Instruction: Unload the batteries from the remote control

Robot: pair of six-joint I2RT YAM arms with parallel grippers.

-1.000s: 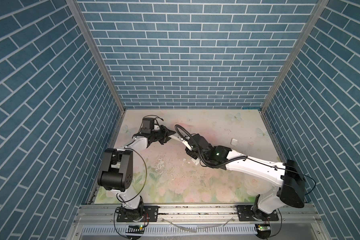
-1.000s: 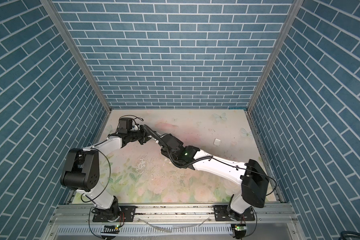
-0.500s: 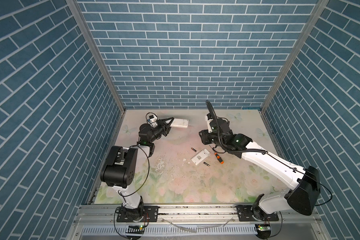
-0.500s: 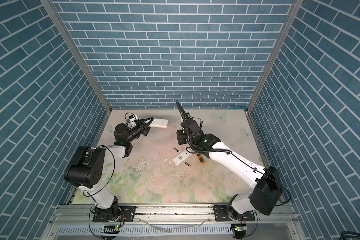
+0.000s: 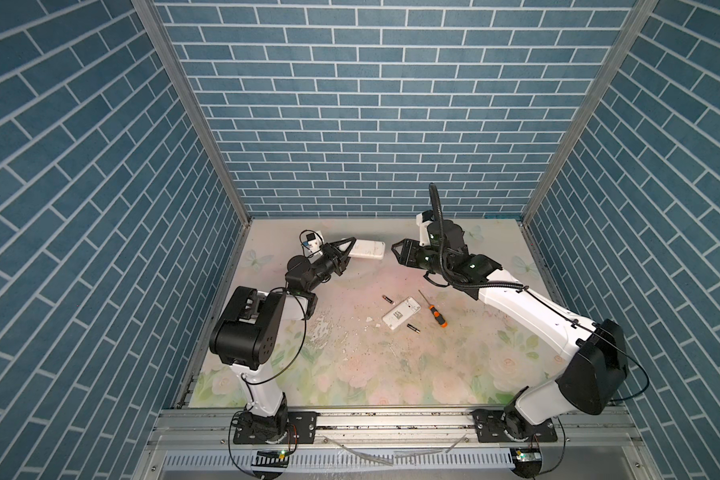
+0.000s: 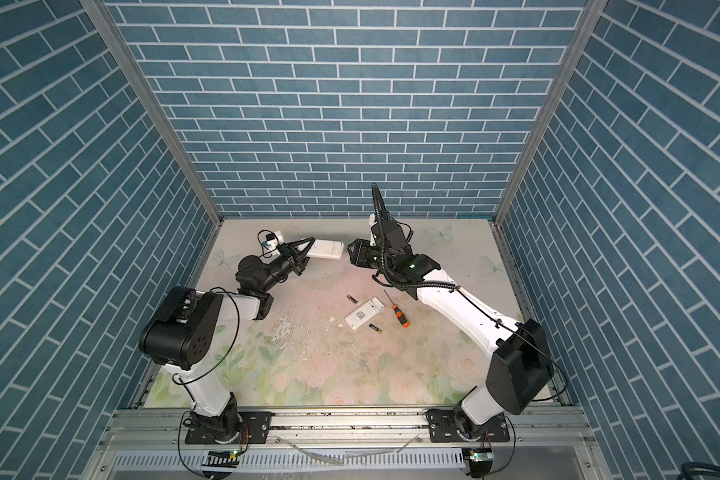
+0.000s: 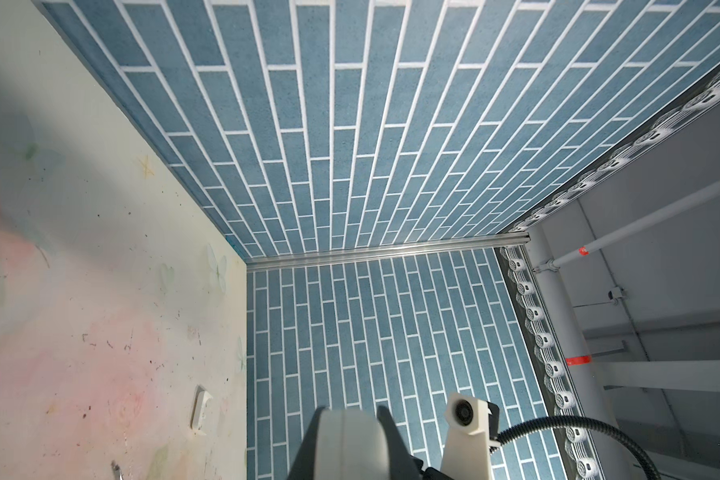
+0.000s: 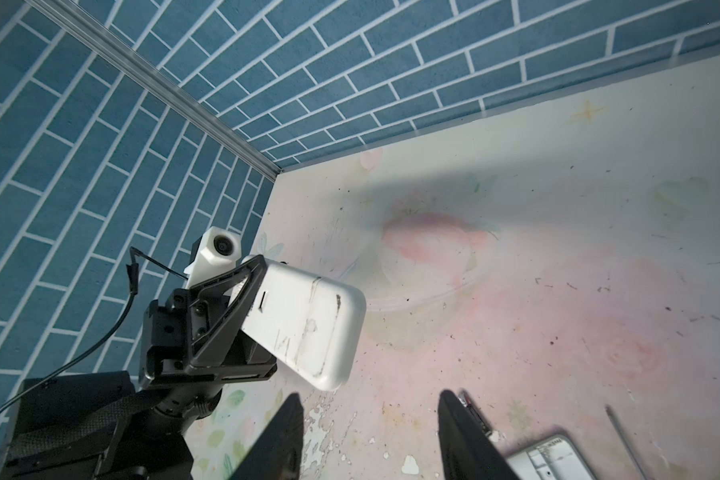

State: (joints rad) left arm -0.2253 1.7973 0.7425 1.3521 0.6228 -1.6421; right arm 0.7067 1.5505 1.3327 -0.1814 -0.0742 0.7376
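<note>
Your left end effector [image 5: 349,249] clamps the remote [image 5: 369,249] aloft, free end toward 3 o'clock — seemingly presenting it to your right end effector [image 5: 396,252], jaws apart and empty.

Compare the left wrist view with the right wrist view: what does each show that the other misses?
Left wrist only: the right wrist camera, a small white piece lying on the table, and the grey room beyond the wall top.
Right wrist only: the open, empty right gripper, the left wrist camera, and a second remote and screwdriver on the table.
Both: the left gripper shut on the held remote, the floral table and the blue brick walls.
</note>
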